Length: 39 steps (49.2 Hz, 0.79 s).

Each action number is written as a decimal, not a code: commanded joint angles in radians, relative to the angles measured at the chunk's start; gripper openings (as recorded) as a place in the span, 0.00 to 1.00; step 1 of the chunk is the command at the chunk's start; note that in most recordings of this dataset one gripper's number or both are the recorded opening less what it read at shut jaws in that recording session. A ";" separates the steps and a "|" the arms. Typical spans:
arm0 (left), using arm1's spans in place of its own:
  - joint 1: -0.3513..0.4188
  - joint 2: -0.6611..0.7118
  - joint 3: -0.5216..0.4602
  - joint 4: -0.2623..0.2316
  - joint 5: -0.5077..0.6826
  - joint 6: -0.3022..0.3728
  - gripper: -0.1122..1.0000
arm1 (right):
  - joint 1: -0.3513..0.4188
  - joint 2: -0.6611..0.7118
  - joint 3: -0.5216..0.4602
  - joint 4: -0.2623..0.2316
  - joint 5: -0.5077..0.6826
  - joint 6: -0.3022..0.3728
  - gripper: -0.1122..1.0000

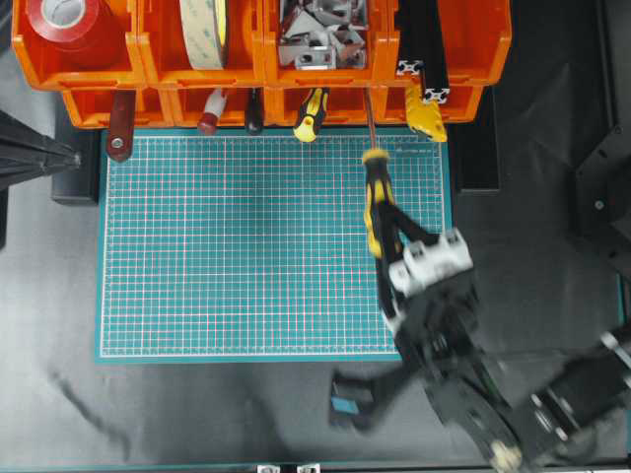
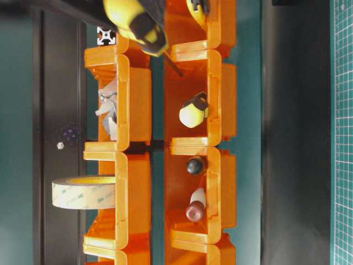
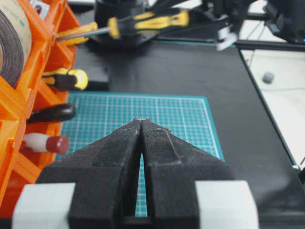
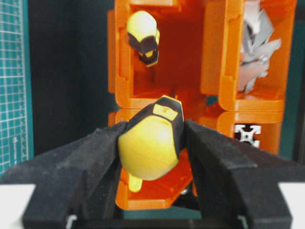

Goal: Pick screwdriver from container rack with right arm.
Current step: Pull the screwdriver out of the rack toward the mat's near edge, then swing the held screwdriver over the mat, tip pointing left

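Observation:
The screwdriver (image 1: 376,202) has a chunky yellow-and-black handle and lies over the green cutting mat (image 1: 246,246). Its thin shaft (image 1: 370,118) runs back into a lower bin of the orange container rack (image 1: 258,71). My right gripper (image 1: 387,229) is shut on the handle. In the right wrist view the handle's butt (image 4: 150,143) sits between the two black fingers (image 4: 95,162), facing the camera. From the left wrist view the screwdriver (image 3: 143,23) shows held level at the far end. My left gripper (image 3: 142,123) is shut and empty, high up beside the mat.
A slimmer yellow-and-black tool (image 1: 312,113), a dark-handled tool (image 1: 254,113), a white-and-red one (image 1: 210,110) and a red-handled tool (image 1: 120,123) stick out of the lower bins. Upper bins hold red tape (image 1: 69,25), a tape roll (image 1: 205,30), metal brackets (image 1: 317,39) and black extrusions (image 1: 424,49).

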 commanded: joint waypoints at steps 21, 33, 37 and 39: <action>-0.008 -0.035 -0.028 0.005 0.011 -0.057 0.10 | 0.250 0.017 -0.141 0.005 0.064 -0.123 0.47; 0.003 -0.078 -0.026 0.003 0.011 -0.057 0.10 | 0.316 0.026 -0.118 0.077 -0.009 -0.147 0.47; 0.005 -0.087 -0.028 0.003 0.011 -0.057 0.10 | 0.314 0.026 -0.089 0.100 -0.069 -0.161 0.47; 0.003 -0.089 -0.028 0.005 0.011 -0.058 0.10 | 0.313 0.025 -0.074 0.106 -0.104 -0.166 0.47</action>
